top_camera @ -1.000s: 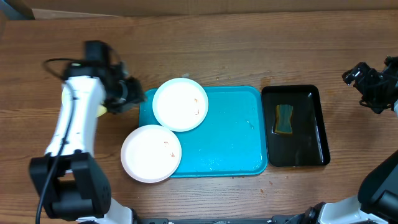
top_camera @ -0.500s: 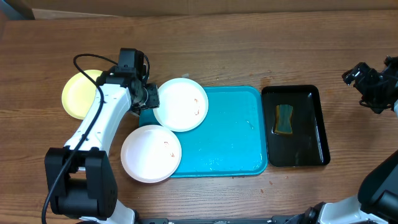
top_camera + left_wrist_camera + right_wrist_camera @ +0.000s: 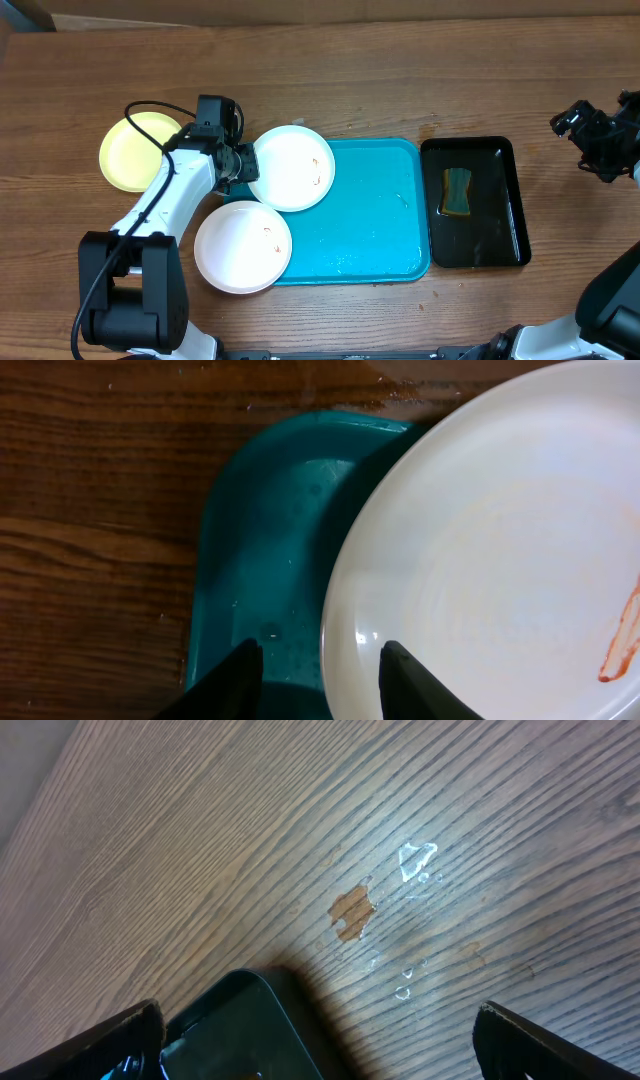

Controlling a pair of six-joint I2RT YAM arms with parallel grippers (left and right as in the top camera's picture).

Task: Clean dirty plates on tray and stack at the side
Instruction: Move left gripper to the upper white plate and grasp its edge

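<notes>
Left gripper (image 3: 322, 657), jaws apart, straddles 9 o'clock rim of white plate (image 3: 290, 168) at 11 o'clock on tray (image 3: 370, 230); right gripper (image 3: 318, 1018) wide open.

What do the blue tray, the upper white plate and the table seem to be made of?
Blue tray: likely plastic, glossy; moulded rounded corners and raised rim.
Upper white plate: smooth, faintly shiny, a highlight near its rim; plastic or ceramic, hard to tell.
Table: wood or wood-look laminate, matte; streaky brown grain.

left jaws narrowed, now at white plate (image 3: 290, 168)
</notes>
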